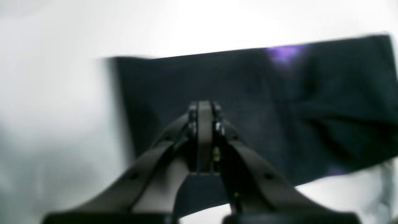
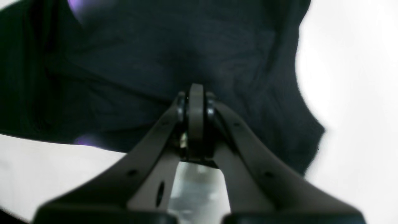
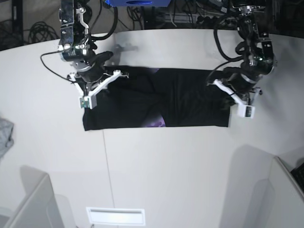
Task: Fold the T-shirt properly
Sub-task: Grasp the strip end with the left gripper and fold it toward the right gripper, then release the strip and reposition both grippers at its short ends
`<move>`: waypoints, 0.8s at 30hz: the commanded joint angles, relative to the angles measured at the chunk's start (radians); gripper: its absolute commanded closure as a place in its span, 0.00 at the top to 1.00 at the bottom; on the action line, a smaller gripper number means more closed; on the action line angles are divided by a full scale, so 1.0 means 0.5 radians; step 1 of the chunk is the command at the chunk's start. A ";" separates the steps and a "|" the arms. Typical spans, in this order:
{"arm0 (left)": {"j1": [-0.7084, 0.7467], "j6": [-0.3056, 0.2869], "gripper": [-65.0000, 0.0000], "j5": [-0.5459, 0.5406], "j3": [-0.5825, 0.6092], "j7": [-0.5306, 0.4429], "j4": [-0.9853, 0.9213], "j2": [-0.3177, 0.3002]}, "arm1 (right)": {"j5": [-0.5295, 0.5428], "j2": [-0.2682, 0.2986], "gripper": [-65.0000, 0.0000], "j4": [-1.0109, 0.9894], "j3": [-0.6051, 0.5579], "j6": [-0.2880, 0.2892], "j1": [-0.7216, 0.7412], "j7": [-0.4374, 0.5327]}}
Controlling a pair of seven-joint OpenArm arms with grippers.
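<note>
A robotics lab: white worktable point(image 3: 156, 161), cable tangle point(image 3: 38, 31) behind, two mounted arms.

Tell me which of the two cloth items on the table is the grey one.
The small scrap at the table's left edge in the base view is grey; the T-shirt spread between the arms is black with purple.

left wrist view blurred; grey cloth point(image 3: 4, 135) cut off at base view's edge

table point(image 3: 166, 166) – white, curved far edge | behind – dark, tangled cables point(image 3: 42, 31)
</note>
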 commanded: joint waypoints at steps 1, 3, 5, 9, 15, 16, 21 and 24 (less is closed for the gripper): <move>0.005 -0.014 0.00 -0.029 -0.096 -0.037 0.041 -0.012 | 0.077 0.007 0.00 0.029 0.094 -0.001 0.034 0.051; 0.054 -0.017 0.00 -0.017 -0.305 -0.041 0.041 -0.018 | 0.357 0.017 0.08 0.011 0.244 -0.001 0.068 0.048; 0.097 -0.017 0.00 -0.017 -0.483 -0.047 0.041 -0.067 | 0.660 0.053 0.31 -0.057 0.410 0.002 0.105 0.026; 0.165 -0.017 0.00 -0.017 -0.664 -0.050 0.037 -0.150 | 1.102 0.210 0.59 -0.311 0.615 0.002 0.240 -0.158; 0.168 -0.211 0.00 -0.017 -0.768 -0.053 -0.153 -0.202 | 1.222 0.379 0.60 -0.710 0.677 0.002 0.412 -0.192; 0.162 -0.254 0.00 -0.017 -0.783 -0.053 -0.193 -0.199 | 1.222 0.397 0.60 -0.744 0.671 0.002 0.427 -0.192; 0.156 -0.327 0.00 -0.014 -0.789 -0.056 -0.349 -0.199 | 1.219 0.437 0.61 -0.919 0.668 0.005 0.495 -0.192; 0.156 -0.327 0.00 -0.014 -0.783 -0.056 -0.374 -0.199 | 1.219 0.459 0.61 -1.011 0.664 0.026 0.498 -0.192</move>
